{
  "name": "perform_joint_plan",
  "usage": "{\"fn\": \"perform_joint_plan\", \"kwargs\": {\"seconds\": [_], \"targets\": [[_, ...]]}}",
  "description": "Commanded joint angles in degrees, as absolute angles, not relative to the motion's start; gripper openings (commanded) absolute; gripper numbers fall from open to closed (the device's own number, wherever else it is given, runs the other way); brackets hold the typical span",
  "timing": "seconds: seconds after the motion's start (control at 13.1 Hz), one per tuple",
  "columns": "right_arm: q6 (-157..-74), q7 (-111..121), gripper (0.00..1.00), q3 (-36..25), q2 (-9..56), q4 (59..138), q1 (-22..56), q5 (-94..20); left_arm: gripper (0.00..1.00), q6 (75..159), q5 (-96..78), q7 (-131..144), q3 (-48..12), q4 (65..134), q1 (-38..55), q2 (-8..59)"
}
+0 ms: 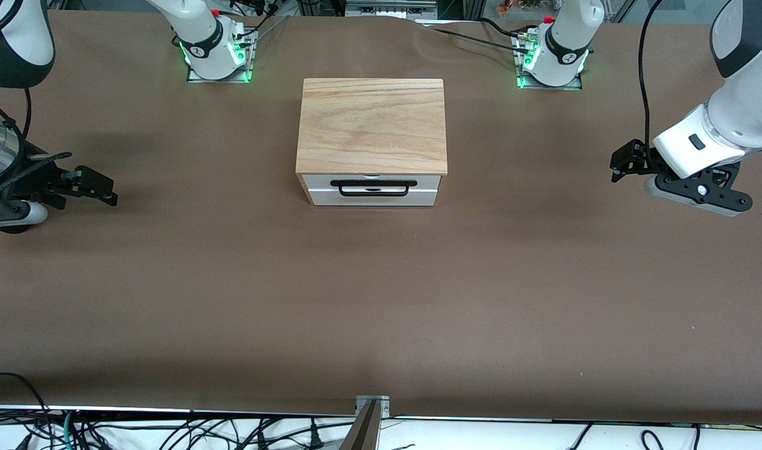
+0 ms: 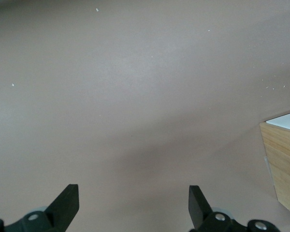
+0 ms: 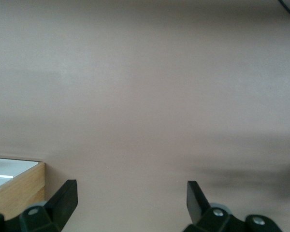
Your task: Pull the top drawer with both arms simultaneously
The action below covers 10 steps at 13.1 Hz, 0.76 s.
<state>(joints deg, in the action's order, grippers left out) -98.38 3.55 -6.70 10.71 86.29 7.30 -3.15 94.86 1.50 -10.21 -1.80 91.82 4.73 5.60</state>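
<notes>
A small wooden cabinet point(image 1: 372, 126) sits on the brown table point(image 1: 381, 300), midway between the two arm bases. Its top drawer point(image 1: 373, 190) faces the front camera and sits pushed in, its white front about flush with the cabinet, the black wire handle point(image 1: 373, 188) lying across the middle of the panel. Whether another drawer lies beneath it cannot be made out.

The right gripper point(image 1: 109, 190) hangs over bare table toward the right arm's end, well apart from the cabinet; in the right wrist view its two black fingers point(image 3: 63, 200) stand wide apart with nothing between them. The left gripper point(image 1: 618, 167) hangs over bare table toward the left arm's end, also well apart from the cabinet; its fingers point(image 2: 65, 205) are spread just as wide and hold nothing. Each wrist view catches only a corner of the cabinet point(image 2: 285, 164) at its edge.

Open table runs all around the cabinet, with a broad bare stretch between the drawer front and the table's near edge, and clear room between each gripper and the handle.

Both arms are cut off by the picture's edges, so only their wrists and parts of the upper links show. The bases point(image 1: 215, 53) glow green at their feet. Small marks on the base collars are too small to read.
</notes>
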Motion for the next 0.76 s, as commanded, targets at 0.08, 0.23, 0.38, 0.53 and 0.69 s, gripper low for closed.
{"fn": "perform_joint_plan", "kwargs": {"seconds": [0.08, 0.23, 0.38, 0.53, 0.69], "targets": [[-97.3, 4.5, 1.00, -6.1, 10.7, 85.3, 6.5, -2.1, 1.00, 93.7, 0.8, -11.3, -1.9, 90.4, 4.5, 6.0], [-97.3, 4.5, 1.00, -6.2, 10.7, 85.3, 6.3, -2.1, 1.00, 93.8, 0.8, -11.3, -2.0, 90.4, 4.5, 6.0], [-97.3, 4.5, 1.00, -6.3, 10.7, 85.4, 6.2, -1.9, 1.00, 93.8, 0.8, -11.3, -1.9, 90.4, 4.5, 6.0], [-97.3, 4.5, 1.00, -6.3, 10.7, 85.3, 6.2, -1.7, 1.00, 93.7, 0.8, -11.2, -2.0, 90.4, 4.5, 6.0], [-97.3, 4.5, 1.00, -6.3, 10.7, 85.3, 6.4, -1.5, 1.00, 93.7, 0.7, -11.2, -2.0, 90.4, 4.6, 6.0]]}}
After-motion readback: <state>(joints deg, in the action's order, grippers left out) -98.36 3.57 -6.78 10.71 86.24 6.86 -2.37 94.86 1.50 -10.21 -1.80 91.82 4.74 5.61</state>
